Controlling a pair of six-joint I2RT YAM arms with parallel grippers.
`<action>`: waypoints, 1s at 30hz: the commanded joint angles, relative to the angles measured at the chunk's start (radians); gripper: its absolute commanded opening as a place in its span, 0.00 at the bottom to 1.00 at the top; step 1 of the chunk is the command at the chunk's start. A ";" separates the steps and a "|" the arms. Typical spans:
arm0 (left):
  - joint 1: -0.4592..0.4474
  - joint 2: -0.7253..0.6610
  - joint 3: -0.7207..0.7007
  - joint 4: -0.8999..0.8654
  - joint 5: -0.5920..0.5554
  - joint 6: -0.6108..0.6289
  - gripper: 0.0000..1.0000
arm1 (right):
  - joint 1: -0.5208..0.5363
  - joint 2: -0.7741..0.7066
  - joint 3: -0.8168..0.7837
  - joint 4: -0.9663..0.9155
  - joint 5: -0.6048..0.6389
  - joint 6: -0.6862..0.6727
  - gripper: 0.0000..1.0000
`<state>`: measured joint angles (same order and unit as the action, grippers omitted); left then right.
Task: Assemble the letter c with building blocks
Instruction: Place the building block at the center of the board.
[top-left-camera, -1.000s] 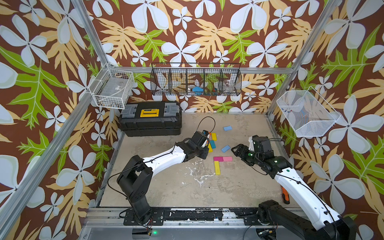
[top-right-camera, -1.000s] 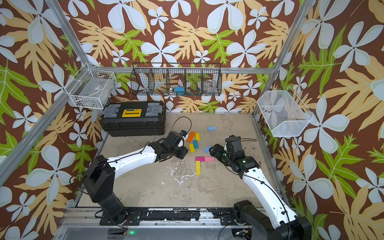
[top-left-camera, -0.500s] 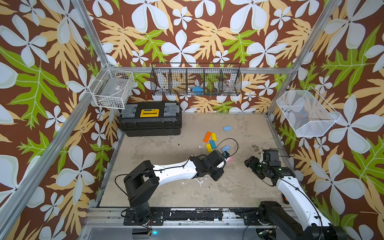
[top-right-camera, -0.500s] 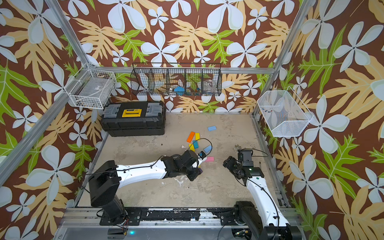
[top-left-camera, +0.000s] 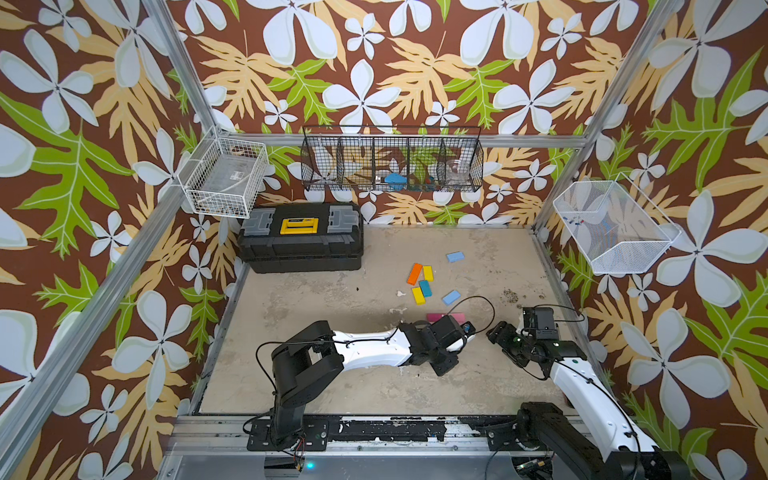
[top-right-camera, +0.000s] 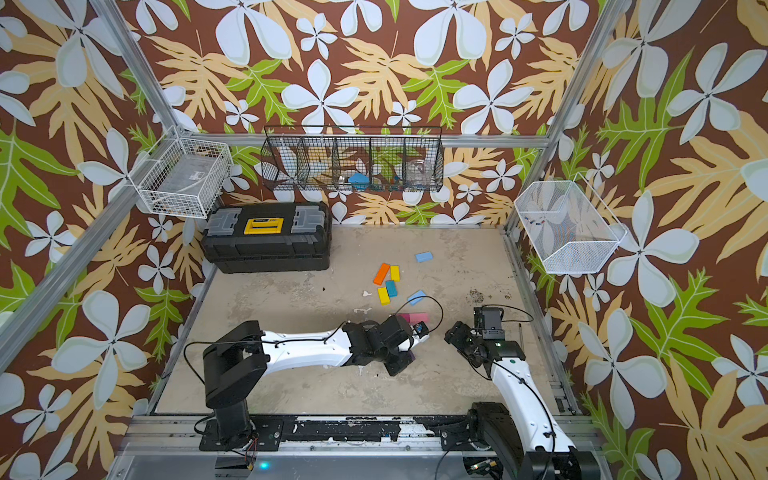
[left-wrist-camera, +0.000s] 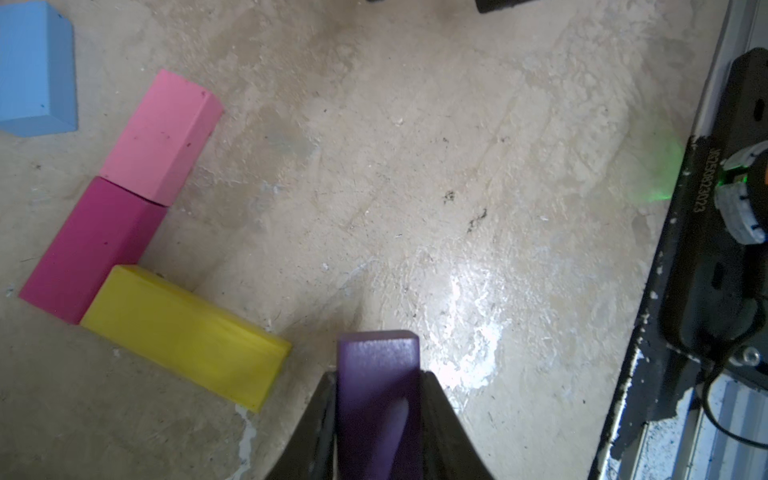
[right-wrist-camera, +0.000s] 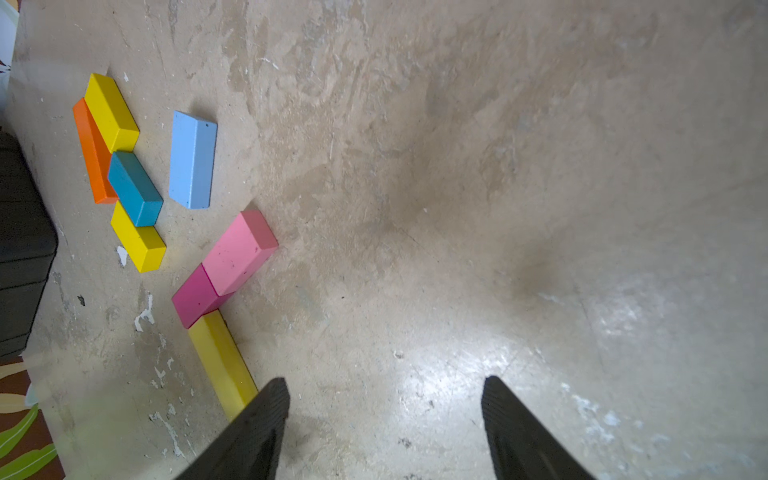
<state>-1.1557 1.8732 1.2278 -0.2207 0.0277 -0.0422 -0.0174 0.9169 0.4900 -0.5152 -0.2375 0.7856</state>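
Left gripper (left-wrist-camera: 377, 376): my fingers clamp the purple block (left-wrist-camera: 376, 353), near the yellow block (left-wrist-camera: 183, 332). Right gripper (right-wrist-camera: 384, 382): spread, empty, over the floor (right-wrist-camera: 498, 208). Yellow block, magenta block (left-wrist-camera: 89, 249) and pink block (left-wrist-camera: 160, 137) touch, forming an L. Farther: loose blocks (top-left-camera: 424, 287), clustered.

Bright, even light from above in both top views; only soft, faint shadows on the floor (top-left-camera: 332, 299). Sharp mid-frame, slightly softer toward the corners. White glare on the floor in both wrist views, with 1 diffuse dark shadow patch in the right wrist view. Green glow (left-wrist-camera: 660, 174) at the floor's edge. Purple block (left-wrist-camera: 376, 399) close to the lens, blurred at its near end. Wide-angle bending at wrist-view edges.
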 joint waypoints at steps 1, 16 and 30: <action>-0.009 0.016 0.001 0.025 0.013 0.019 0.00 | 0.000 0.002 0.002 0.017 0.008 -0.004 0.75; -0.012 0.015 -0.051 0.079 0.008 0.010 0.44 | 0.001 -0.030 -0.005 -0.008 0.024 -0.010 0.74; 0.024 -0.235 -0.158 0.153 -0.084 -0.069 0.85 | 0.017 -0.059 0.002 -0.010 -0.069 -0.144 0.71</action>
<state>-1.1553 1.6844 1.0889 -0.1093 -0.0196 -0.0711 -0.0113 0.8654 0.4881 -0.5255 -0.2638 0.6949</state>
